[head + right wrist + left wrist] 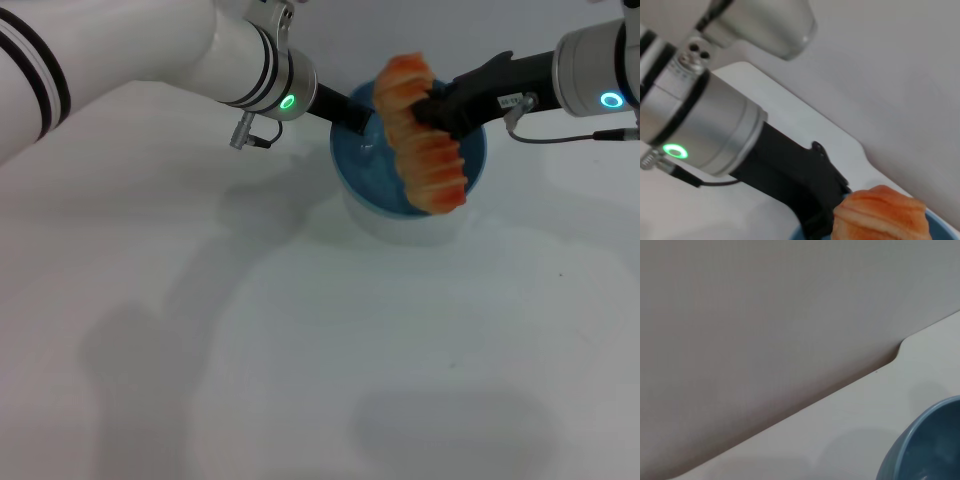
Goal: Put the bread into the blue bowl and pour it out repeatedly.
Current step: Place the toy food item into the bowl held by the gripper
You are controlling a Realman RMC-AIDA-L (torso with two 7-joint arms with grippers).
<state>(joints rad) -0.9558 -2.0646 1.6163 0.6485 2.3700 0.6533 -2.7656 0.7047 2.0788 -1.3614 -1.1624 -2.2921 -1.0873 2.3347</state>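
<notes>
The blue bowl (352, 172) stands on the white table at the back middle, and part of its side shows in the left wrist view (925, 447). My left gripper (358, 118) reaches in from the left and is shut on the bowl's far-left rim. The bread (432, 165), orange-brown and ridged, hangs tilted over the bowl's right half, its lower end dipping toward the inside. My right gripper (430, 108) comes in from the right and is shut on the bread's upper part. In the right wrist view the bread's top (880, 215) sits close beside the left gripper (816, 224).
The white table (300, 350) stretches wide in front of the bowl. Behind the bowl, the table's back edge with a notch (897, 352) meets a grey wall. Both arms reach in above the table's far part.
</notes>
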